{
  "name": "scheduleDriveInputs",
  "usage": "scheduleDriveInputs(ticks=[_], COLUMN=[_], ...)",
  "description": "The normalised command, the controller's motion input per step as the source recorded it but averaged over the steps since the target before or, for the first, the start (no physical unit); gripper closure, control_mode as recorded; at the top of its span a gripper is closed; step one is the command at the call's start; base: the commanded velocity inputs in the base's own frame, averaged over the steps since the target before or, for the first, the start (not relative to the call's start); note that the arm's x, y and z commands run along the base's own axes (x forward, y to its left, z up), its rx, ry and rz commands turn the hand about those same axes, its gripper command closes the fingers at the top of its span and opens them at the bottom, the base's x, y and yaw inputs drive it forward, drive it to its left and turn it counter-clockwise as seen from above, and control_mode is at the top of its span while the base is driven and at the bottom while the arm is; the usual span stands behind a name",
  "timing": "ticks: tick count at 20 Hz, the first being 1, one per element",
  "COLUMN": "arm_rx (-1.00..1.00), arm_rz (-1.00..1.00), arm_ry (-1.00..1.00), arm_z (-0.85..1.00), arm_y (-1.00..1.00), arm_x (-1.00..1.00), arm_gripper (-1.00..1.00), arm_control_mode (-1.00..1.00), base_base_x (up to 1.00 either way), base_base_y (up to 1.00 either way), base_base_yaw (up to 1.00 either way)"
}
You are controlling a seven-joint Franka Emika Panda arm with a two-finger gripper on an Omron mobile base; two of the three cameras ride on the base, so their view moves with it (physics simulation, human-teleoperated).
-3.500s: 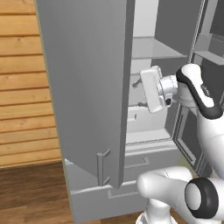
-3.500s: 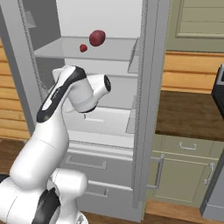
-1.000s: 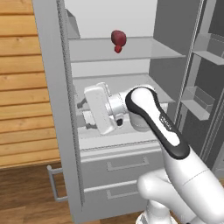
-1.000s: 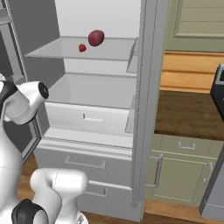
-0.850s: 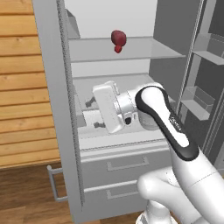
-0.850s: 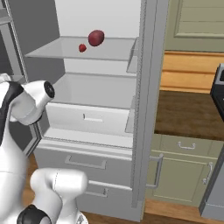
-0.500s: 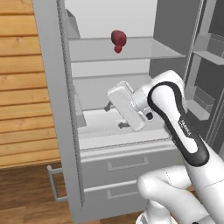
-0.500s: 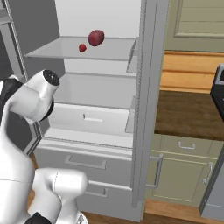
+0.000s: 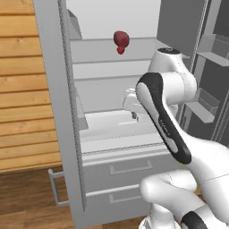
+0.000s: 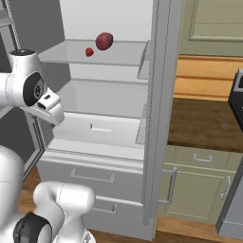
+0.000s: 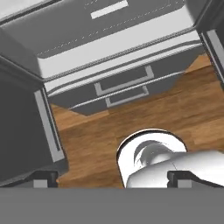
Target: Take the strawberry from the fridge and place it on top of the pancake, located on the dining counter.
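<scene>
The strawberry [image 9: 120, 39] [image 10: 104, 41], small and bright red, lies on an upper glass shelf [image 10: 121, 53] inside the open fridge [image 9: 112, 129] [image 10: 107, 97]. A larger dark red piece sits just beside it. My gripper [image 9: 131, 103] [image 10: 49, 108] hangs well below that shelf, in front of the pale crisper drawer, mostly hidden by my own arm in the left base view. In the hand view my gripper [image 11: 113, 178] points down at the lower drawers and floor, its fingertips [image 11: 43, 177] wide apart and holding nothing. Pancake and dining counter are out of view.
The left fridge door [image 9: 56, 112] stands open close at my left, and the right door with its bins [image 9: 205, 100] is open at my right. Two lower drawers [image 10: 90, 178] [image 11: 127, 83] are shut. Green-grey cabinets [image 10: 199, 185] under a wooden worktop [image 10: 204, 123] stand right of the fridge.
My arm's elbow has risen, turning the hand to point down. The strawberry has stayed on its shelf.
</scene>
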Motion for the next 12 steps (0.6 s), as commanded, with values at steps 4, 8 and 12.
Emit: scheduleDriveInputs(ticks=[4, 8, 12], arm_rx=[-0.53, -0.27, 0.01], arm_rz=[0.06, 0.29, 0.11], arm_ry=[0.0, -0.09, -0.17], arm_z=[-0.23, -0.11, 0.0], arm_y=[-0.75, -0.44, 0.0], arm_x=[0.04, -0.18, -0.38], arm_gripper=[-1.0, -1.0, -1.0], arm_control_mode=[-1.0, -1.0, -1.0], base_base_x=[0.0, 0.0, 0.0], base_base_y=[0.0, 0.0, 0.0], base_base_yaw=[0.0, 0.0, 0.0])
